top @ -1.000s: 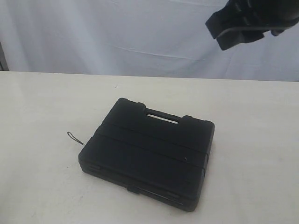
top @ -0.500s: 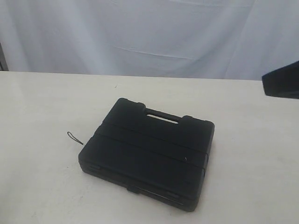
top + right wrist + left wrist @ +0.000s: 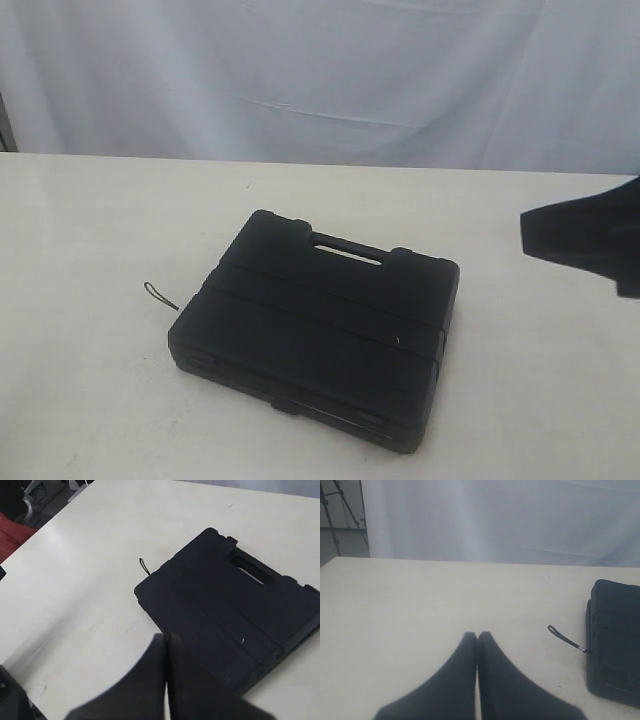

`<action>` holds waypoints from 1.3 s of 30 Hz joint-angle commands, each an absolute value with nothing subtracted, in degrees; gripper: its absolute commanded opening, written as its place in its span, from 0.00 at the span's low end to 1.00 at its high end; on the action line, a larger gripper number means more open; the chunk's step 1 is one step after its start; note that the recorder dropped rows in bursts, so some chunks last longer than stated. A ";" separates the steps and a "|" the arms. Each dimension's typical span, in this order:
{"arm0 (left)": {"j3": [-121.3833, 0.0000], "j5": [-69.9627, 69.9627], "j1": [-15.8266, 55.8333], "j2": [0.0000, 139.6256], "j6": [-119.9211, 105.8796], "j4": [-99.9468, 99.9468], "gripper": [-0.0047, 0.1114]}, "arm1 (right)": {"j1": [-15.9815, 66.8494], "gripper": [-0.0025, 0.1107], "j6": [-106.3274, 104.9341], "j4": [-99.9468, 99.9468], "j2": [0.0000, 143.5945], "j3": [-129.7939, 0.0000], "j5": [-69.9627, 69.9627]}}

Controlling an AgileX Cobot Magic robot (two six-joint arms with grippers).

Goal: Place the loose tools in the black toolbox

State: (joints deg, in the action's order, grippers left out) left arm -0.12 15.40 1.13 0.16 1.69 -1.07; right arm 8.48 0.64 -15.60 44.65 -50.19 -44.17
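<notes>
The black toolbox (image 3: 315,330) lies shut and flat near the middle of the pale surface (image 3: 90,220), its slotted handle toward the white backdrop. A thin black cord (image 3: 160,296) pokes out at its left side onto the surface. The left gripper (image 3: 477,636) hovers over bare surface, fingers pressed together, empty. The right gripper (image 3: 166,639), fingers likewise together and empty, hangs to the toolbox's right, clear of it.

I get soft, even, bright light on all three feeds, with a cool cast on the white curtain (image 3: 320,80). The black toolbox (image 3: 320,335) reads as a dark mass with little surface detail and only a faint shadow beneath. The right arm (image 3: 590,240), at the exterior view's right edge, is smeared. In the wrist views the left gripper (image 3: 477,636) and right gripper (image 3: 166,639) are out of focus.
</notes>
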 commanded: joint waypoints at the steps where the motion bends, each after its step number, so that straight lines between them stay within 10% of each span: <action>1: 0.00 15.37 1.25 0.00 1.76 -1.21 0.04 | 8.05 0.02 0.43 -14.47 42.35 -47.52 -39.32; 15: 0.00 15.37 1.25 0.00 1.76 -1.21 0.04 | -22.07 0.02 -18.57 -38.51 15.75 -24.50 -28.91; 39: 0.00 15.37 1.25 0.00 1.76 -1.21 0.04 | -22.79 0.02 -9.88 -11.14 10.76 0.00 -7.57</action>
State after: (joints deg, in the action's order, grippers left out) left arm -0.12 15.40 1.13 0.16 1.69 -1.07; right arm -22.28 -10.49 -16.40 11.12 -0.13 -8.35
